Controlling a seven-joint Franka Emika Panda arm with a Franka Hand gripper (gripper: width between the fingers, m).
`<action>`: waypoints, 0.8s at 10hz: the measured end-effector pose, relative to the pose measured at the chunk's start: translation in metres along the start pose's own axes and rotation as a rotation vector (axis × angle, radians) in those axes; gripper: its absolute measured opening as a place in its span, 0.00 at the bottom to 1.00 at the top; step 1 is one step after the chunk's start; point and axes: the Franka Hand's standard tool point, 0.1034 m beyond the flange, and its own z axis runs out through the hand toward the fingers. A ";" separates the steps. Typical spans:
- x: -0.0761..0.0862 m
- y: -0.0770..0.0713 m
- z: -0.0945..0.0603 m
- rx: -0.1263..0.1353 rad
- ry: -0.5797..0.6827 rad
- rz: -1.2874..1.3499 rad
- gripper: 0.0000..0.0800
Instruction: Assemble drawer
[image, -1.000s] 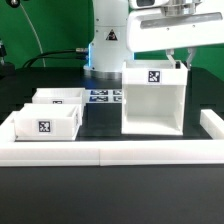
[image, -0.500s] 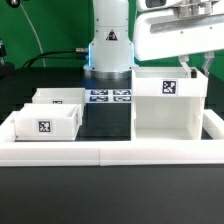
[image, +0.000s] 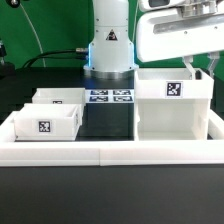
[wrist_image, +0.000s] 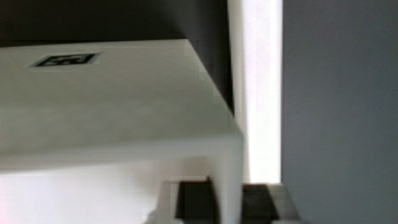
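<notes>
Where the claw (wrist_image: 228, 205) pinches it, the boxy casing (image: 172, 112) is smooth.

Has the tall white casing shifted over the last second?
Yes. The casing has slid toward the exterior view's right, widening its gap from the marker board.

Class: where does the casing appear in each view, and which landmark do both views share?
Exterior view: the casing stands at the exterior view's right.
Wrist view: the casing fills much of the picture, close up.
Shared landmark: the white barrier beside the casing, seen in both.
</notes>
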 end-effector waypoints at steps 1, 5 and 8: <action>0.001 -0.001 -0.001 0.001 0.004 0.044 0.06; 0.003 -0.003 -0.002 0.006 0.015 0.208 0.06; 0.009 0.001 -0.003 0.016 0.021 0.450 0.06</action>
